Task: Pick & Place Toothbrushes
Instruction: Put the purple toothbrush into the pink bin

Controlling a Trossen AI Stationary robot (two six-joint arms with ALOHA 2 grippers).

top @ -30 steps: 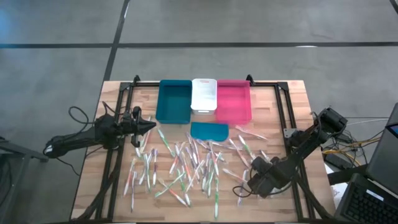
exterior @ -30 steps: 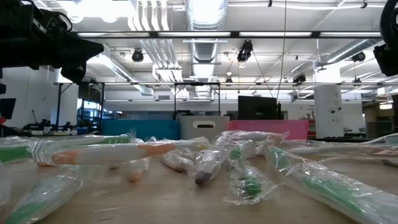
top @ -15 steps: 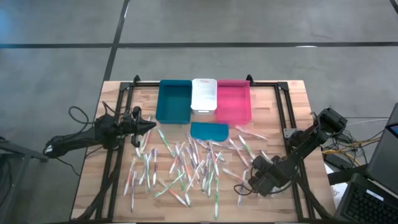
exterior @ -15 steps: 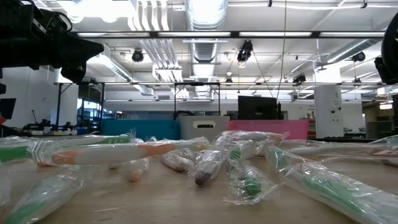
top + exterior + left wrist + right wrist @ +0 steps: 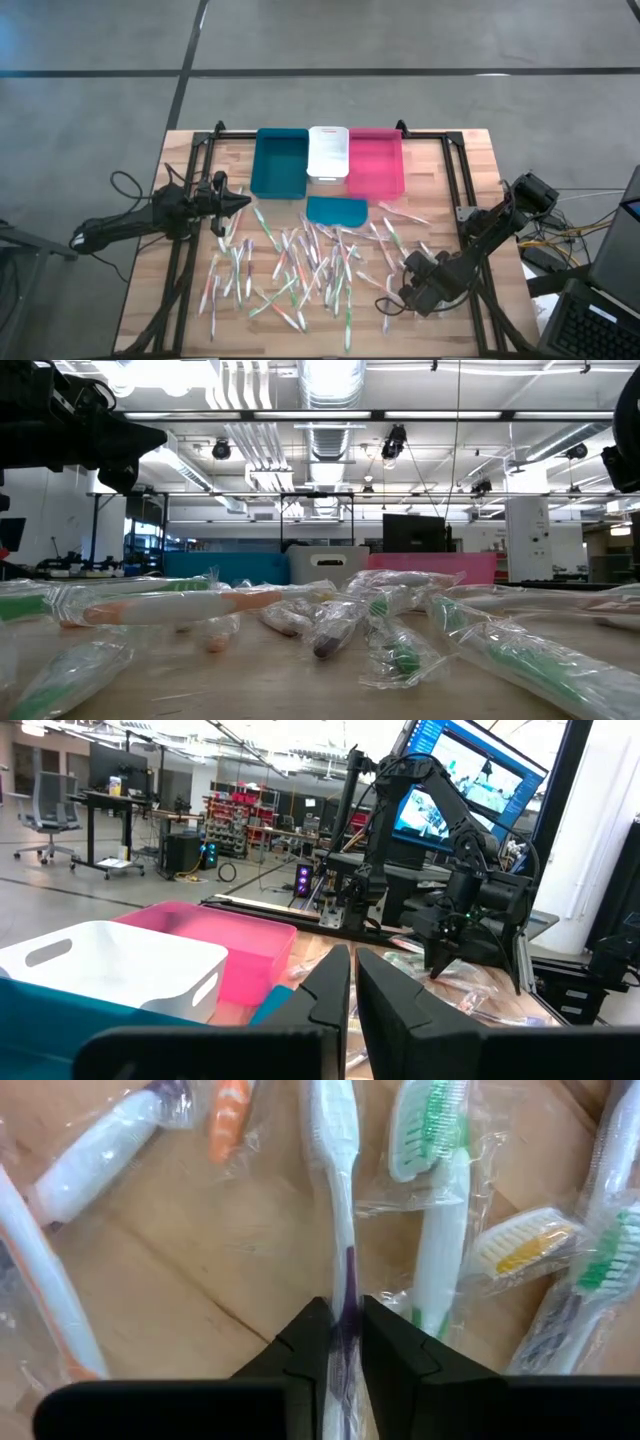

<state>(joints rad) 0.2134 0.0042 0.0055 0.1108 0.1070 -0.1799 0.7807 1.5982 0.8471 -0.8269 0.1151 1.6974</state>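
Observation:
Many wrapped toothbrushes [image 5: 300, 265] lie scattered on the wooden table, white with green, orange or purple accents. My right gripper [image 5: 408, 290] stands at the heap's right end, pointing down. It is shut on a white toothbrush with a purple handle [image 5: 340, 1190]. My left gripper [image 5: 240, 203] hovers at the table's left side, shut on nothing [image 5: 352, 990]. In the low view, toothbrushes [image 5: 330, 620] fill the foreground. My right gripper pinches the purple part of the toothbrush's handle [image 5: 347, 1295] between its two fingers [image 5: 310, 1345]. The fingers come from above and point down, one on each long side of the handle. The toothbrush lies flat on the table in its clear wrapper.
Three bins stand in a row at the far edge: teal [image 5: 280, 162], white [image 5: 328, 152], pink [image 5: 376, 162]. A flat teal lid [image 5: 336, 210] lies in front of them. Black frame rails [image 5: 465, 200] run along both sides of the table.
At the right edge of the low view, a wrapped toothbrush has stirred a little where my right gripper stands. Neither arm has travelled.

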